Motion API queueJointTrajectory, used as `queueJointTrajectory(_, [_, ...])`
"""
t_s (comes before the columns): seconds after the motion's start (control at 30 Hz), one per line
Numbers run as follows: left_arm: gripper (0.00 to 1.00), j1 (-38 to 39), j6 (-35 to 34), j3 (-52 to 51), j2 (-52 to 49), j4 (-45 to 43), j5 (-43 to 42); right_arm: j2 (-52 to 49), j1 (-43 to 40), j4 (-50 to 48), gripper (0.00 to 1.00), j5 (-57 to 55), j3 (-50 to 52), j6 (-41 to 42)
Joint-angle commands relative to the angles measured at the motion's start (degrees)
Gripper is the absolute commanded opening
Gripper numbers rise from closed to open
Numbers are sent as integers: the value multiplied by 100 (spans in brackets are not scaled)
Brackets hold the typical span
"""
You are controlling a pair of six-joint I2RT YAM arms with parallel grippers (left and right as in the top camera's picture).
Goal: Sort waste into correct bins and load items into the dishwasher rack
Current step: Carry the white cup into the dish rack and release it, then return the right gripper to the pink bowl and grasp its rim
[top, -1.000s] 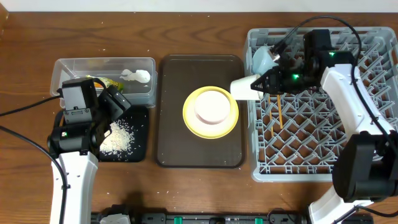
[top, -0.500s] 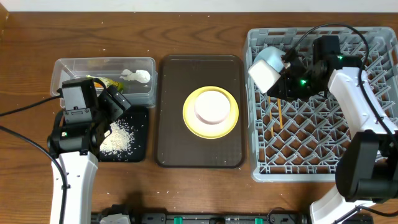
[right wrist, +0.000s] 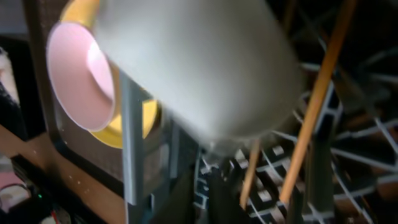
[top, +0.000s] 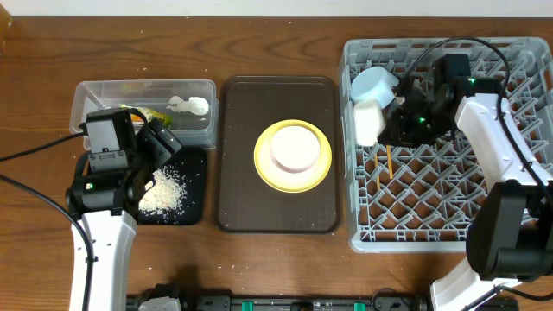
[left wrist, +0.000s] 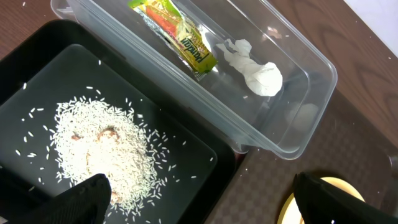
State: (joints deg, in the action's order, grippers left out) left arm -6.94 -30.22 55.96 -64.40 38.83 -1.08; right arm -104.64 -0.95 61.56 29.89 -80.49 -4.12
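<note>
Left gripper [left wrist: 208, 200] gaped empty over the rice [left wrist: 99, 155]. Right gripper [top: 387, 123] clamped the white cup [top: 369, 123], tilted above the rack's [top: 449, 207] left edge, chopsticks [top: 389, 161] nearside, blue bowl [top: 373, 84] just beyond. I'd lower it mouth-down between pegs, clear of both.

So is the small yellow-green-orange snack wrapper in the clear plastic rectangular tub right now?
In. The yellow-green snack wrapper lies on the clear plastic tub's floor, beside the crumpled white tissue.
</note>
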Motion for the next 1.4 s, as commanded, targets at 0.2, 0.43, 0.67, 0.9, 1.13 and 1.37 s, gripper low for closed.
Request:
queueJointTrajectory(0.2, [96,-17,-48,61,-7,15,70,44,-103,125,40,-186,-94,-66])
queueJointTrajectory(0.43, [96,-17,-48,61,-7,17,70,343,-15,291,34,-260,-678,-11])
queueJointTrajectory(0.67, [96,-17,-48,61,-7,17,70,807,691,289,31,-654,-876,44])
queueJointTrajectory(0.9, [96,-17,-48,61,-7,17,70,828,2120,70,27,-1082,-870,42])
queueJointTrajectory(1.13, [96,-17,-48,61,-7,17,70,758,3598,-461,12,-2533,-859,365])
queueJointTrajectory(1.37, [96,-17,-48,61,-7,15,70,317,4610,-876,15,-3530,-857,409])
